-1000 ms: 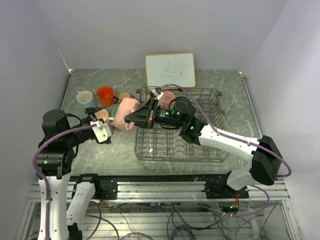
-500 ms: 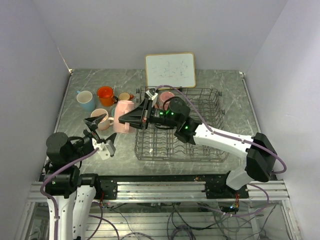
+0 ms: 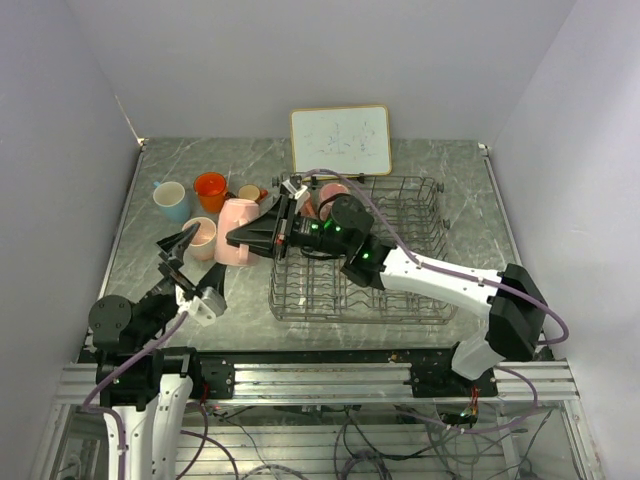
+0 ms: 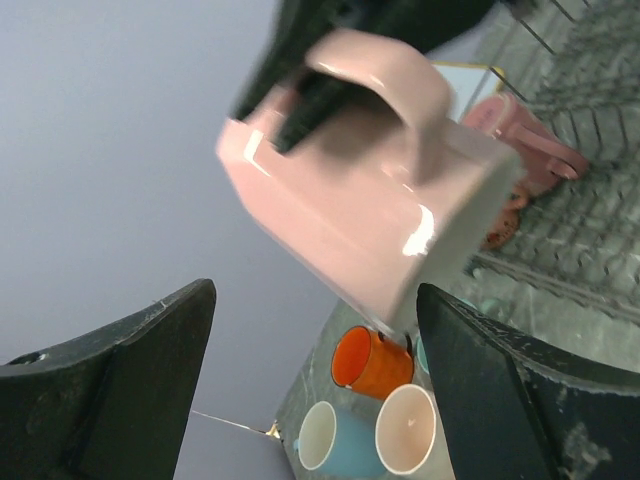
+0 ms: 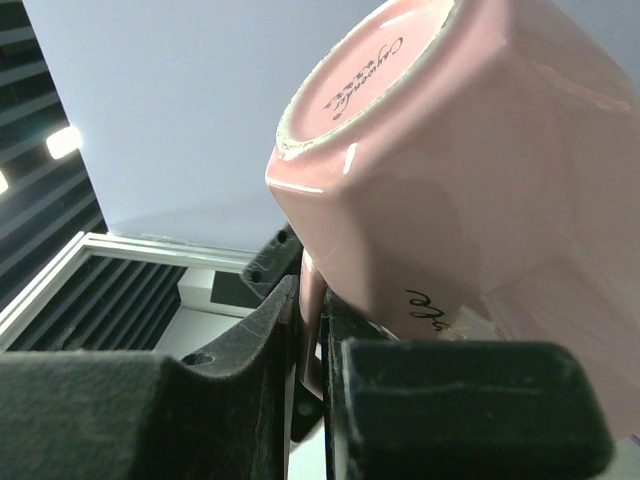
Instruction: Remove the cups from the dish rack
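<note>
Right gripper (image 5: pixel 318 310) clamps pink mug (image 5: pixel 470 170) by handle only; could pivot, drop onto cups (image 3: pixel 203 234) below. Left gripper (image 3: pixel 190 266) agape, empty.

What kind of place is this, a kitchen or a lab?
Probably a robot test cell, not a kitchen: robot arms mounted on an aluminium rail, bare pale walls boxing the table, a dish rack on it.

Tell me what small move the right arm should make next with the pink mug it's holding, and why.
Probably move it left, into the open left gripper. The right gripper is shut on the handle of the pink mug, which hangs left of the dish rack, beside the peach cup. The left gripper is open and apart from it, but a handover looks underway.
</note>
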